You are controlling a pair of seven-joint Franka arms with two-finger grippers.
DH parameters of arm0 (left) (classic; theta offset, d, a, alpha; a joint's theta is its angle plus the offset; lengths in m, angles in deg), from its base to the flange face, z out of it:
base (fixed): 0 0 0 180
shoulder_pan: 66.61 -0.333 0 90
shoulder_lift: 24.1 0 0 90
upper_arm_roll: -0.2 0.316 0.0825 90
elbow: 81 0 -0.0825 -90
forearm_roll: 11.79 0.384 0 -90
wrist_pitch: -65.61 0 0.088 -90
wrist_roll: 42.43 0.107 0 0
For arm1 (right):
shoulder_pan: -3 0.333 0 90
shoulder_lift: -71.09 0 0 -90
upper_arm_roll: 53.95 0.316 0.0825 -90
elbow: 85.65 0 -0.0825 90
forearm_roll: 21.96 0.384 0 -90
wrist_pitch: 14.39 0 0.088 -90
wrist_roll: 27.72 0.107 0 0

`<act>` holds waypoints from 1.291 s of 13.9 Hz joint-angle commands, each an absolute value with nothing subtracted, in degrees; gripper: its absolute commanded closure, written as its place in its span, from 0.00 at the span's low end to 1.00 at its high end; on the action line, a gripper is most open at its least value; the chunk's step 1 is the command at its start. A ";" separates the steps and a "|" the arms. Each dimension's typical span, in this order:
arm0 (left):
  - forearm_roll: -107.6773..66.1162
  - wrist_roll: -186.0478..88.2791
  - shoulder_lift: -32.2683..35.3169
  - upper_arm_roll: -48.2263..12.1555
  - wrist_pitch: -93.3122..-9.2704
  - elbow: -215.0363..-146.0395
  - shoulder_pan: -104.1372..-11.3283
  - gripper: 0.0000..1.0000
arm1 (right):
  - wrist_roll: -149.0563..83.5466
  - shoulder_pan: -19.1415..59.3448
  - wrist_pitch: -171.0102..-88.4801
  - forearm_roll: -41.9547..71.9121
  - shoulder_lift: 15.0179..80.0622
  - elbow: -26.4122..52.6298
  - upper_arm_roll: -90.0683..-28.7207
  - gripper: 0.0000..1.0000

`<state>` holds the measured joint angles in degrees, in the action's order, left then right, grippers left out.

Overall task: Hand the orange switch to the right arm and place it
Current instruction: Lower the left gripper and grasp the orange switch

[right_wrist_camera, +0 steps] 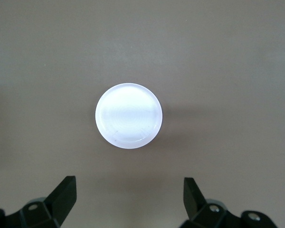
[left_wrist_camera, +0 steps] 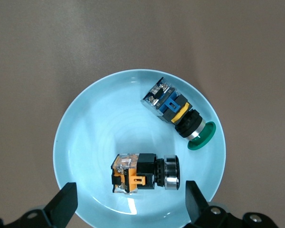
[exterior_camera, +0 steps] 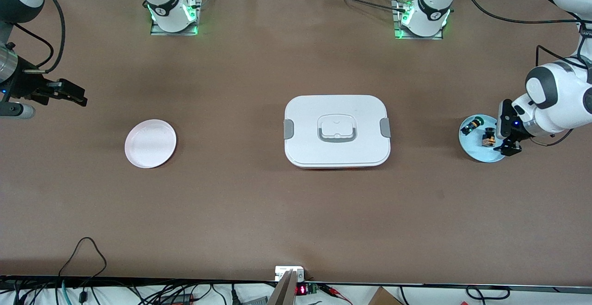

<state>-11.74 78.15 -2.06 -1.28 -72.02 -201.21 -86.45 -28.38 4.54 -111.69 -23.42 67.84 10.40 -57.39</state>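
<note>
The orange switch (exterior_camera: 487, 138) lies on its side on a light blue plate (exterior_camera: 476, 155) at the left arm's end of the table. In the left wrist view the orange switch (left_wrist_camera: 133, 173) has a black and silver end and rests on the plate (left_wrist_camera: 85, 133). My left gripper (exterior_camera: 507, 147) is open over the plate, and in its own wrist view the left gripper (left_wrist_camera: 130, 202) has a finger on each side of the switch, not touching it. My right gripper (exterior_camera: 74, 96) is open and empty over bare table at the right arm's end; it shows in its wrist view (right_wrist_camera: 130, 197).
A second switch with a green button (exterior_camera: 472, 125) lies on the same blue plate (left_wrist_camera: 178, 111). A white lidded box (exterior_camera: 337, 131) sits mid-table. A small white plate (exterior_camera: 150, 143) lies toward the right arm's end and shows in the right wrist view (right_wrist_camera: 128, 115).
</note>
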 commanded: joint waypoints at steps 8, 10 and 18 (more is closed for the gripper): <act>-12.32 81.58 0.25 -1.73 -74.22 -200.80 -88.05 0.00 | -29.13 4.32 -110.54 -22.83 67.58 9.18 -57.11 0.00; -12.40 81.58 0.60 -1.73 -74.40 -200.80 -88.05 0.00 | -29.22 4.41 -110.63 -22.83 67.58 9.18 -57.11 0.00; -13.19 81.58 2.27 -1.82 -76.51 -200.88 -88.32 0.00 | -29.13 4.76 -110.63 -22.92 66.96 9.18 -57.11 0.00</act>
<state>-11.82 79.87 1.67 -1.32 -75.74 -201.22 -87.71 -28.42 4.73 -111.68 -23.42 67.58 10.39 -57.19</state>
